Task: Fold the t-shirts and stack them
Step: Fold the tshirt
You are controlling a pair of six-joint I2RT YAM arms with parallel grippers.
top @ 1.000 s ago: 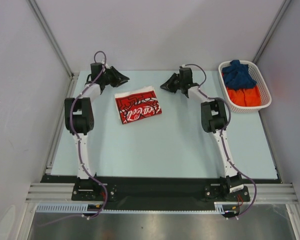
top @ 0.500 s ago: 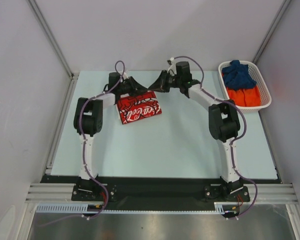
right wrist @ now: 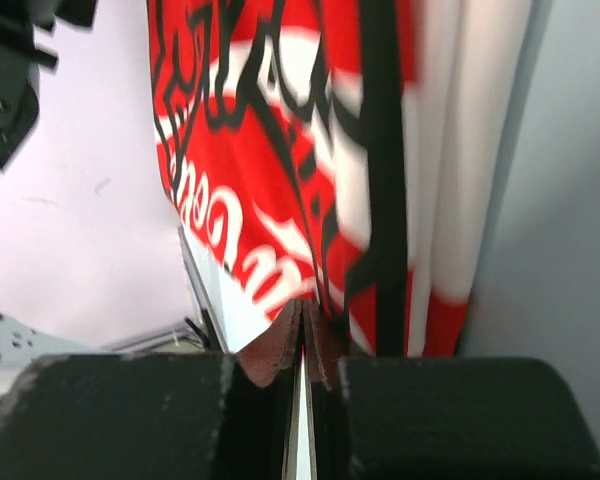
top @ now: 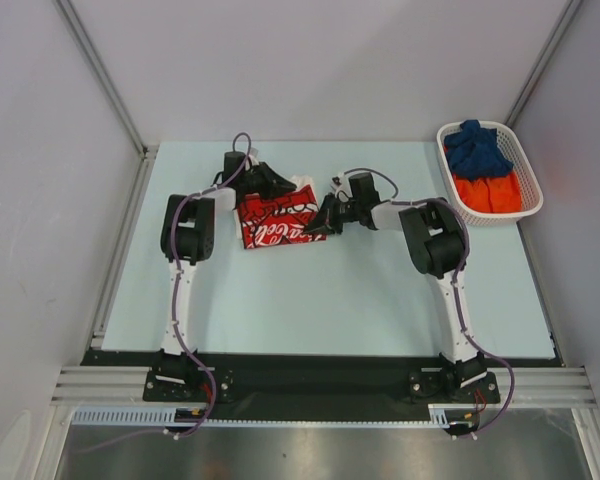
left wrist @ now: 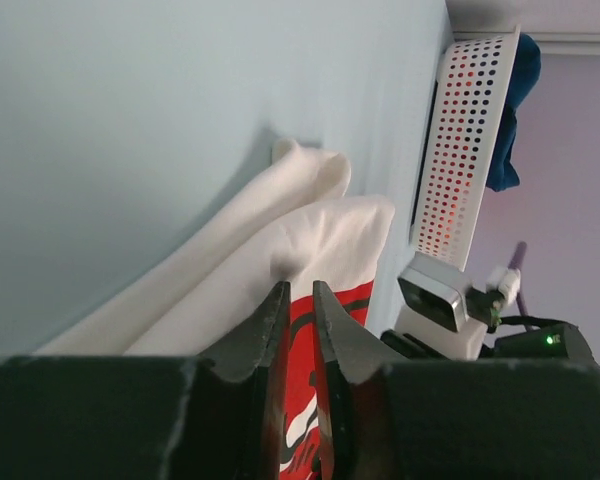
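Note:
A folded white t-shirt (top: 275,222) with a large red-and-white print lies on the pale blue table (top: 360,290), at the back and left of centre. My left gripper (top: 285,185) is at its far edge. In the left wrist view the jaws (left wrist: 298,290) stand nearly together on the red print beside the shirt's white fold (left wrist: 330,230). My right gripper (top: 317,228) is at the shirt's right near corner. In the right wrist view its jaws (right wrist: 302,305) are pressed shut where the red print (right wrist: 280,150) meets them. A dark blue shirt (top: 477,150) and an orange one (top: 485,192) lie crumpled in the basket.
The white lattice basket (top: 528,185) stands at the back right corner; it also shows in the left wrist view (left wrist: 460,140). Grey walls close in the table at the back and on both sides. The arm bases sit on the black strip at the near edge.
Both arms have moved towards the near edge. The left gripper came down onto the shirt's far edge. The right gripper moved from the far edge to the right near corner.

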